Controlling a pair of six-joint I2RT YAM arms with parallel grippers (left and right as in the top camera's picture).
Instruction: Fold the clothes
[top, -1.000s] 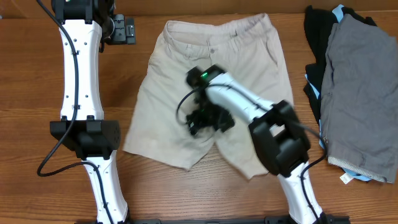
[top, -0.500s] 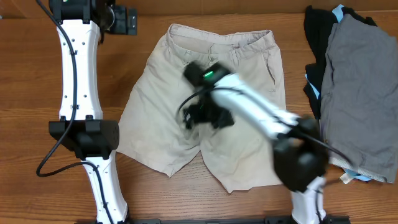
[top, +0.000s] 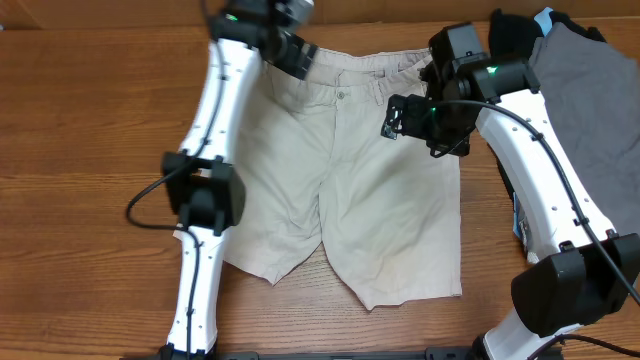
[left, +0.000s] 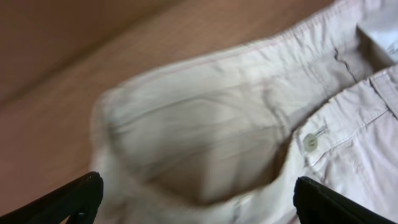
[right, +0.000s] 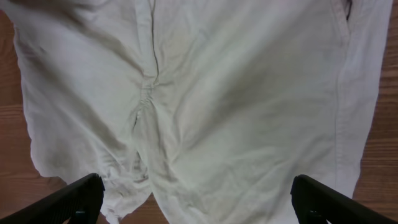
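Shorts (top: 350, 200) are seen spread flat, front side up, near the middle of the bench (top: 80, 120); the waistband (top: 365, 65) is turned toward the far edge and the two legs toward the near edge, with the hem of the leg on the robot's right lying a little nearer that edge; a button (top: 341, 95) is shown just below the waistband. The left end effector (top: 295, 50) is held over the waistband's left corner, its fingers wide apart with nothing between them; in the blurred left wrist view the open waistband is framed between the two fingertips, with the button (left: 310, 142) just above the right-hand one and part of a white label (left: 379, 25) in the top right corner, though contact with the cloth cannot be judged. The right end effector (top: 405, 118) is held above the right hip of the shorts, just below the waistband; its fingers are likewise spread and nothing is gripped; in the right wrist view the crotch seam (right: 146, 93) and both legs are seen from above, with bare wood at either margin. A grey garment (top: 585, 120) is piled on the bench to the right of the shorts, lying on a black garment (top: 510, 40) whose edge shows beside the right arm; both are apart from the shorts.
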